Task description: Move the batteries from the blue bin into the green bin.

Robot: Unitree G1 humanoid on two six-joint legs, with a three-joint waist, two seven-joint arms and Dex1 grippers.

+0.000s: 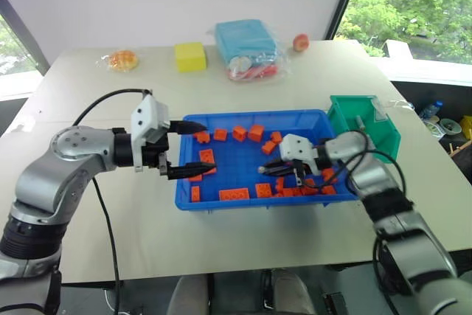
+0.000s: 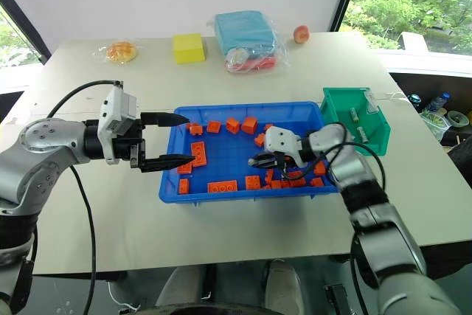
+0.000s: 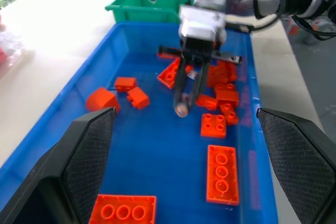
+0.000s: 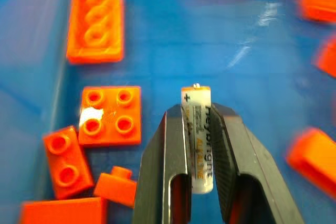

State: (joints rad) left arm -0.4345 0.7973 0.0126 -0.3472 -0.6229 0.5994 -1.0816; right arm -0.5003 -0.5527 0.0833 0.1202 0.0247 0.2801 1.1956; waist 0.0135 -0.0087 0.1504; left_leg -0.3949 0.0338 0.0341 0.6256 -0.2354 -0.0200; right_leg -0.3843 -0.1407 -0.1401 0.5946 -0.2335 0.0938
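The blue bin point(image 1: 251, 203) lies mid-table with several orange bricks point(image 1: 234, 195) scattered in it. My right gripper point(image 4: 197, 113) hangs over the bin's right half, shut on one of the batteries point(image 4: 196, 129), a white-and-silver cell standing up between its fingers. The left wrist view shows that gripper point(image 3: 185, 98) head-on with the battery's end point(image 3: 181, 109) poking out. My left gripper point(image 1: 209, 148) is open at the bin's left rim, pointing across it, with nothing between its fingers. The green bin point(image 1: 383, 134) stands against the blue bin's right end, small silver batteries point(image 2: 354, 114) inside.
Along the table's far side lie a yellow block point(image 1: 190, 57), a light-blue wrapped package point(image 1: 247, 42), a bagged orange bun point(image 1: 123, 60) and a small red fruit point(image 1: 300, 42). Bare tabletop lies in front of the blue bin and to its left.
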